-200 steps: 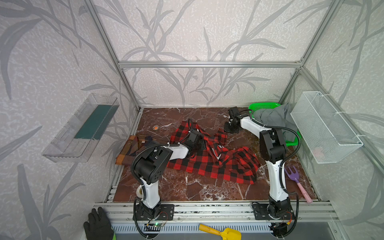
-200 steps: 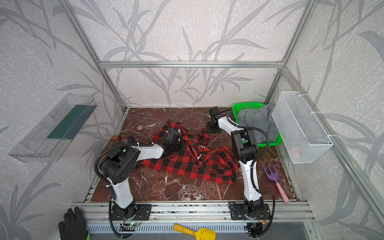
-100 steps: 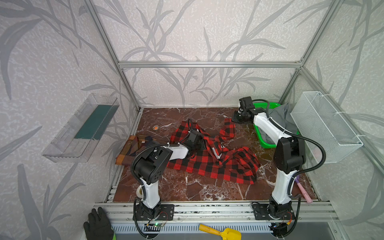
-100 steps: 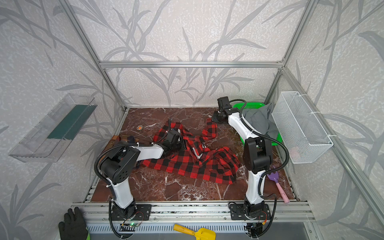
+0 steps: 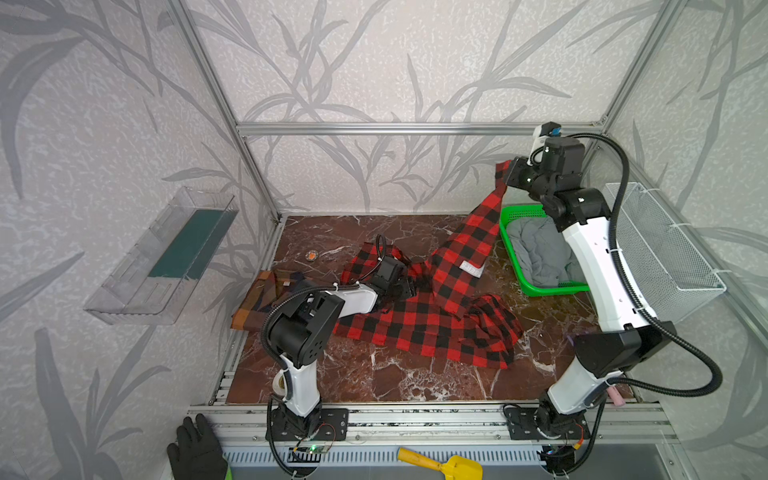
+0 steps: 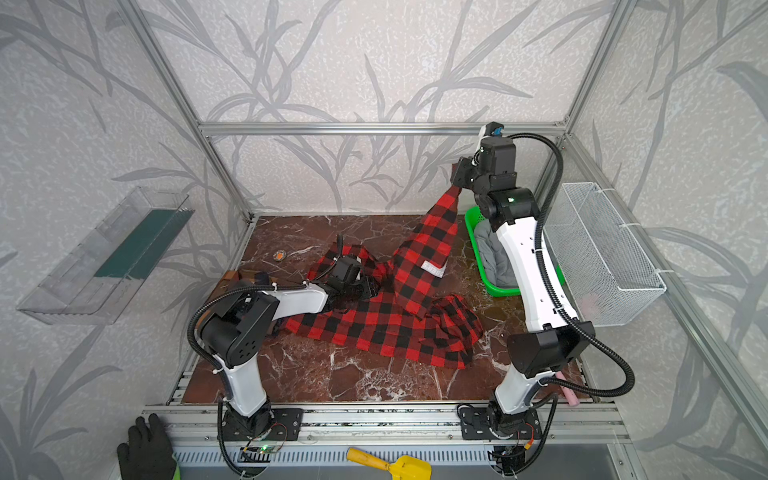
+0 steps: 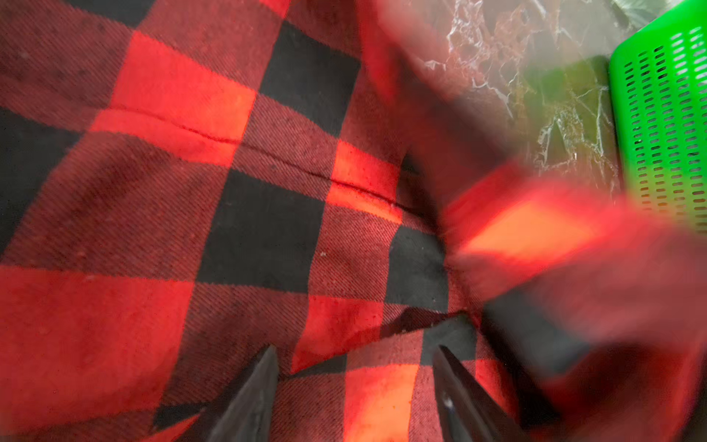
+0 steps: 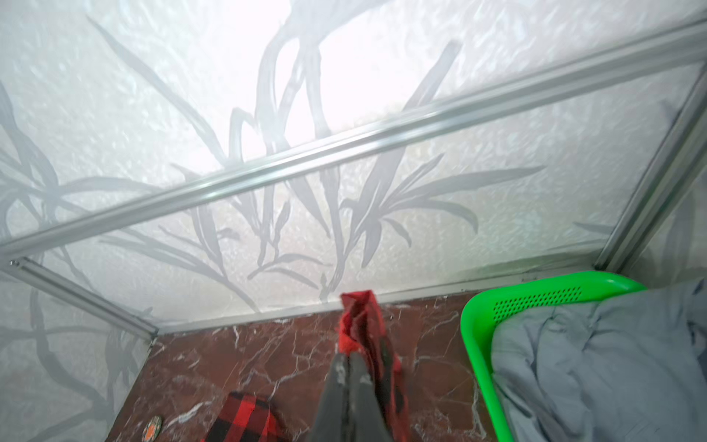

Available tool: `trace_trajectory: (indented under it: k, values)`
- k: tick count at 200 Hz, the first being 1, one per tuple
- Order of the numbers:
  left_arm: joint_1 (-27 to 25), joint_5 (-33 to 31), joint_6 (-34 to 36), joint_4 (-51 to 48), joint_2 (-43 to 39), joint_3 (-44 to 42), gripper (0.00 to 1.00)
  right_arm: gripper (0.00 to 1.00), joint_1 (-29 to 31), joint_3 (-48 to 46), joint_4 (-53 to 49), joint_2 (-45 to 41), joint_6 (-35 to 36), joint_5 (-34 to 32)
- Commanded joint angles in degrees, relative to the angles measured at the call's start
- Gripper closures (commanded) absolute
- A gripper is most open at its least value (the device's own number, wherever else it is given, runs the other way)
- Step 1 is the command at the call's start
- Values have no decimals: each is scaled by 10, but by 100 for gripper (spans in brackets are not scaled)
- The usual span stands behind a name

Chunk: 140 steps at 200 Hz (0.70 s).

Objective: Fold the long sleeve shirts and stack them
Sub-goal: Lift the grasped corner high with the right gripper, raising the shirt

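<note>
Right gripper (image 5: 506, 179) is clamped on a sleeve end of the red-and-black shirt (image 5: 419, 328), up at one o'clock, and the sleeve slants down toward seven. Left gripper (image 7: 355, 350), fingers apart, rests on the shirt's body mid-table. Brown plaid shirt (image 5: 257, 291) lies at nine.

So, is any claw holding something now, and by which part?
The right claw is shut on the red-and-black shirt, pinching one lifted end; sleeve or hem, I cannot tell. The left claw stands open over the same shirt, holding nothing.
</note>
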<state>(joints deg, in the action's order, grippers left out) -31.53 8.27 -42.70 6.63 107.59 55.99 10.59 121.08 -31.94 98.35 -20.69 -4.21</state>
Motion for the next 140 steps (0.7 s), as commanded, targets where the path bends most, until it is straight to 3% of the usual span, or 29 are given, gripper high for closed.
trace_trajectory:
  k: [1,28,62,108,140]
  values:
    - [-4,29,-29,-204,54,-37,32,100,-20,49,5,27,14,-22]
    - [-5,26,-27,-216,45,-29,31,100,-29,169,-1,96,35,-4]
    - [-5,23,-25,-226,37,-24,31,100,-30,426,-55,235,83,37]
    - [6,3,-13,-261,7,-11,30,100,-40,388,-10,254,75,125]
    - [44,-22,5,-313,-34,30,28,100,-40,391,-16,270,88,118]
